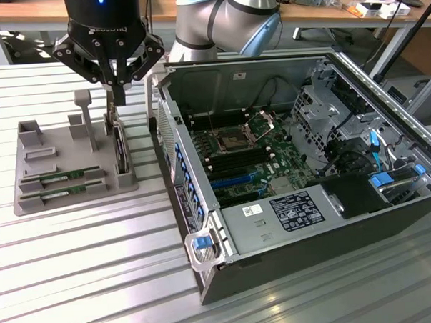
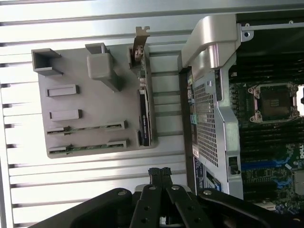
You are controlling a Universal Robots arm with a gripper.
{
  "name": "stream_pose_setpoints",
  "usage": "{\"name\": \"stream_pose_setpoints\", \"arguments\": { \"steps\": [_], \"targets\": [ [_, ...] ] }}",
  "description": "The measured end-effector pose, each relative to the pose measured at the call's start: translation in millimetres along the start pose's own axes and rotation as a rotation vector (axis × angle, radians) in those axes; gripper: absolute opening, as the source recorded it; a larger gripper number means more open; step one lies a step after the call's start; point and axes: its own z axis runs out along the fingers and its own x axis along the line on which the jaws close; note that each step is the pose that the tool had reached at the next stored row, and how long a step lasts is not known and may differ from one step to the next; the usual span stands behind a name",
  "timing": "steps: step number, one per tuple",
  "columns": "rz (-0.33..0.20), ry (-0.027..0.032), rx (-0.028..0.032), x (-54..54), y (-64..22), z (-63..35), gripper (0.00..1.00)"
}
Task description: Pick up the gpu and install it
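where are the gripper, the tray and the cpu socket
gripper [image 1: 119,98]: exterior view, between its shut fingertips
tray [image 1: 69,157]: exterior view, bare grey base
cpu socket [image 1: 232,139]: exterior view, middle of the socket

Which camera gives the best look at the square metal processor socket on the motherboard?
The wrist view: it faces the square metal processor socket almost straight on, with its whole frame visible. The exterior view shows the socket only at a slant, among the board's slots.

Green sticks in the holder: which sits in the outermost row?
The outer stick, along the holder edge lowest in the exterior view; the other stick lies one row in, toward the middle.
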Motion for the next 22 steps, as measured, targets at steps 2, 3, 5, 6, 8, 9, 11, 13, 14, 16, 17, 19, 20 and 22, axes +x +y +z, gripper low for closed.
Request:
{"name": "stream_pose_setpoints", "arguments": {
  "steps": [2,3,5,6,8,9,11,13,14,16,17,19,20,22],
  "targets": [
    [0.000,0.0001,0.0001,0.8,-0.1,-0.1,0.11],
    [0.000,0.0000,0.0001,1.2,-0.1,-0.1,0.11],
    [0.000,0.0001,0.0001,2.8,-0.2,-0.1,0.11],
    [0.000,0.0000,0.0000,3.3,-0.3,-0.1,0.11],
    [0.000,0.0000,0.0000,4.3,-0.3,-0.1,0.11],
    [0.000,0.0000,0.0000,4.7,-0.4,-0.2,0.11],
    [0.000,0.0001,0.0002,5.5,-0.4,-0.2,0.11],
    [0.000,0.0000,0.0001,6.3,-0.5,-0.2,0.11],
    [0.000,0.0000,0.0001,6.9,-0.5,-0.2,0.11],
    [0.000,0.0000,0.0001,7.7,-0.6,-0.3,0.11],
    [0.000,0.0000,0.0000,8.1,-0.6,-0.2,0.11],
    [0.000,0.0000,0.0000,13.1,-1.0,-0.4,0.11],
    [0.000,0.0000,0.0001,13.4,-1.0,-0.4,0.11],
    [0.000,0.0000,0.0000,13.9,-1.1,-0.4,0.11]
  ]
}}
